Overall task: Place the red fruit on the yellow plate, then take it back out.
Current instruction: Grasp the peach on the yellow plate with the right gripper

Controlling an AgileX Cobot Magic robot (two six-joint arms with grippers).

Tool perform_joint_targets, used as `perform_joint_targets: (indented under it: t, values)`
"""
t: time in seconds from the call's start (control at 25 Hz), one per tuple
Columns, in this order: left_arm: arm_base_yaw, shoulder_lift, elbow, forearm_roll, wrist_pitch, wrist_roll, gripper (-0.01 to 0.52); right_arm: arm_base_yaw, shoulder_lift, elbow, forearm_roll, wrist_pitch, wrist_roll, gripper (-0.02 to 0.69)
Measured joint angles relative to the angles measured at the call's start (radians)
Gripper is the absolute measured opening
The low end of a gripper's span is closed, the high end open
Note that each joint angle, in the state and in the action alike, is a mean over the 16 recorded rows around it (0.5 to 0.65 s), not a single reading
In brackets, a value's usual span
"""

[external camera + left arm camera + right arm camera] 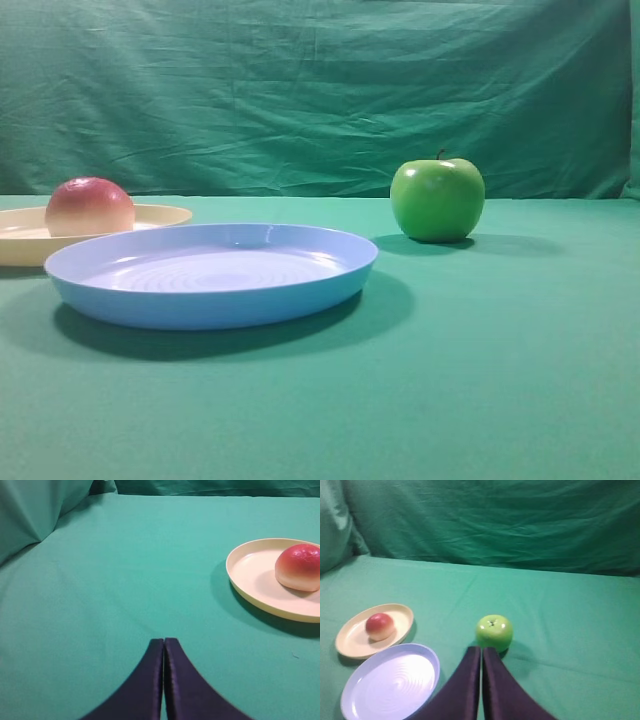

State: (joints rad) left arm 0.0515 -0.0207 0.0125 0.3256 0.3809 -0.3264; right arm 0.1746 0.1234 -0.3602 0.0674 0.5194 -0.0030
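Note:
The red fruit rests on the yellow plate at the far left of the exterior high view. In the left wrist view the red fruit lies on the yellow plate at the right, well ahead of my left gripper, which is shut with nothing in it. The right wrist view shows the red fruit on the yellow plate at the left. My right gripper is shut and empty, hovering just before the green apple. Neither gripper appears in the exterior high view.
A larger light blue plate sits in front of the yellow one; it is also in the right wrist view as the blue plate. A green apple stands at the right, the same green apple ahead of my right fingers. Green cloth backs the table.

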Motion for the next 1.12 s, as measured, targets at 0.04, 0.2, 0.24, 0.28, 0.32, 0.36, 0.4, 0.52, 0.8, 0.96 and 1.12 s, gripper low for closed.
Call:
perform_joint_targets:
  t: [0.04,0.2,0.24,0.28,0.32,0.36,0.4,0.52,0.8,0.96,1.12]
  values:
    - [0.000,0.000,0.000,0.000,0.000,0.000,0.000,-0.013,-0.019,0.036,-0.001,-0.017,0.000,0.000]
    - [0.000,0.000,0.000,0.000,0.000,0.000,0.000,-0.042,-0.082,0.173,-0.006,-0.068,0.001,0.000]
    - [0.000,0.000,0.000,0.000,0.000,0.000,0.000,-0.046,-0.094,0.203,-0.006,-0.077,0.002,0.000]
    - [0.000,0.000,0.000,0.000,0.000,0.000,0.000,-0.049,-0.104,0.231,-0.006,-0.085,0.002,0.000]
    - [0.000,0.000,0.000,0.000,0.000,0.000,0.000,-0.051,-0.113,0.256,-0.005,-0.091,0.003,0.000]
    - [0.000,0.000,0.000,0.000,0.000,0.000,0.000,-0.052,-0.120,0.278,-0.005,-0.096,0.003,0.000]
    - [0.000,0.000,0.000,0.000,0.000,0.000,0.000,-0.052,-0.126,0.297,-0.004,-0.101,0.003,0.000]
    - [0.000,0.000,0.000,0.000,0.000,0.000,0.000,-0.053,-0.134,0.343,-0.001,-0.112,0.005,0.000]
    - [0.000,0.000,0.000,0.000,0.000,0.000,0.000,-0.053,-0.134,0.382,0.011,-0.128,0.006,0.000]
    - [0.000,0.000,0.000,0.000,0.000,0.000,0.000,-0.053,-0.134,0.384,0.026,-0.161,0.006,0.000]
    - [0.000,0.000,0.000,0.000,0.000,0.000,0.000,-0.053,-0.133,0.385,0.047,-0.229,0.006,0.000]
